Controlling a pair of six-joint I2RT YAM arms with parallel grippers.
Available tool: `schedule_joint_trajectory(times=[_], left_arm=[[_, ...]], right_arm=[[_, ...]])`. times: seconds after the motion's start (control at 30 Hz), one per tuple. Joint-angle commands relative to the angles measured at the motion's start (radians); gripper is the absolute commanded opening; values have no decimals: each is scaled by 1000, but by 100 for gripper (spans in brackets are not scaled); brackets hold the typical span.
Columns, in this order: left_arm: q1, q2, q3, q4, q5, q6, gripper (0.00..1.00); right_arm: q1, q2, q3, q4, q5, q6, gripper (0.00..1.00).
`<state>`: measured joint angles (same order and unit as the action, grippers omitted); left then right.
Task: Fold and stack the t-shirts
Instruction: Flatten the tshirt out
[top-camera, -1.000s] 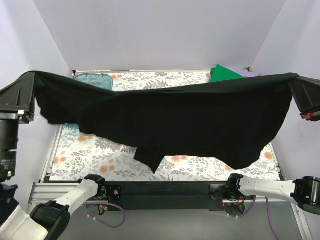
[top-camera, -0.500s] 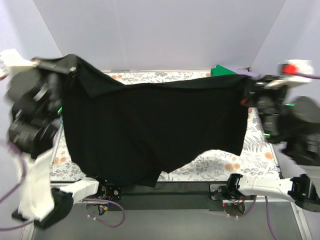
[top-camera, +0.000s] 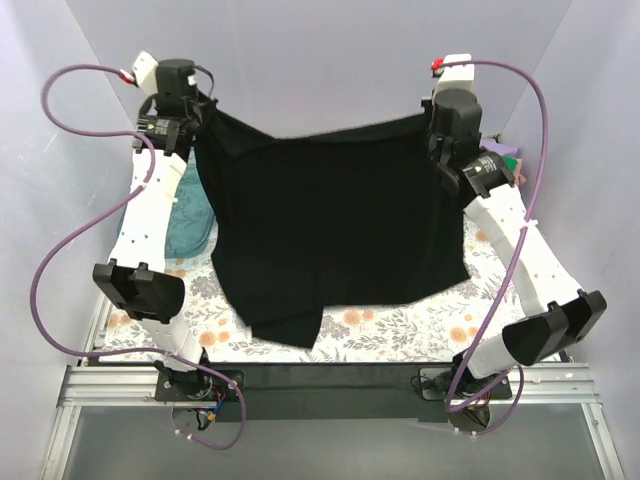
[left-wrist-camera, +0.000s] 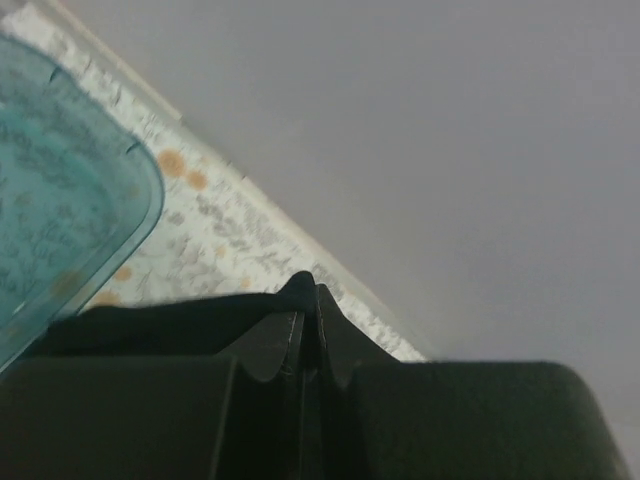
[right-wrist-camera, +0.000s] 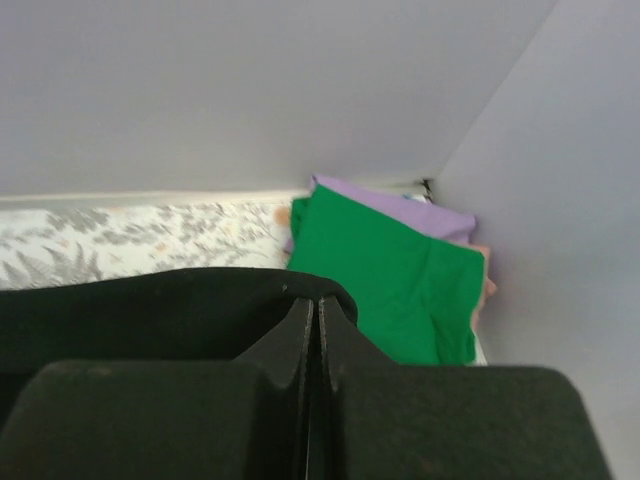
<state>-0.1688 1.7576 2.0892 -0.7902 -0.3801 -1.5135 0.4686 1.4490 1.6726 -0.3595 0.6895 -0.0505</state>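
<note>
- We see the black t-shirt (top-camera: 330, 220) held up as a wide sheet across most of the table's depth, gripped at its two top corners.
- Our left gripper (top-camera: 205, 112) is raised at the far left. In its wrist view the fingers (left-wrist-camera: 270, 350) are nearly closed, and a ridge of black cloth is pinched between them.
- Our right gripper (top-camera: 432, 128) is raised at the far right. Its fingers (right-wrist-camera: 290, 340) are closed tight on the shirt's edge, which bunches just behind the tips.
- The top edge sags a little between the two grippers, and the body of the shirt hangs toward the near side.
- A pointed flap is lowest at the near left. We cannot tell whether it touches the floral surface.
- The translucent teal tray (top-camera: 190, 215) lies on the table under the left arm, partly hidden by the shirt's left edge.
- In the far right corner a folded green t-shirt (right-wrist-camera: 385, 270) lies on top of a lilac t-shirt (right-wrist-camera: 400, 205). A thin orange edge peeks out on the wall side.
- The green one is near the held black cloth, but we cannot tell whether they touch.
</note>
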Motion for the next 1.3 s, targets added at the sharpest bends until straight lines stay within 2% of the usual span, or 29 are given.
schedule_joint_trajectory(times=[0.0,0.13,0.33,0.47,0.57,0.63,0.7,0.83,0.97,1.07,1.2,1.27], left_arm=[[9,-121,152,101,1,96,0],[9,-237,117,109,24,116,0],[9,-501,-15,89,37,98,0],[9,-647,-49,37,133,73,0],[9,-737,-40,-3,159,47,0],[9,-767,27,-27,178,47,0],[9,-761,145,-62,211,53,0],[9,-727,242,-70,240,61,0],[9,-722,158,-8,216,67,0],[11,-681,83,29,167,84,0],[9,-548,-4,74,118,119,0],[9,-515,-84,117,109,143,0]], right_arm=[[-19,-33,185,70,-137,3,1],[-21,-133,220,27,-183,11,1],[-19,-369,107,-42,-321,119,1],[-19,-470,122,-157,-456,196,1],[-19,-545,134,-206,-548,228,1],[-19,-582,188,-243,-568,230,1],[-19,-599,229,-268,-596,235,1],[-19,-622,295,-286,-599,236,1],[-21,-615,263,-294,-527,233,1],[-19,-592,175,-283,-446,236,1],[-19,-515,5,-231,-238,235,1],[-21,-483,-66,-190,-188,233,1]])
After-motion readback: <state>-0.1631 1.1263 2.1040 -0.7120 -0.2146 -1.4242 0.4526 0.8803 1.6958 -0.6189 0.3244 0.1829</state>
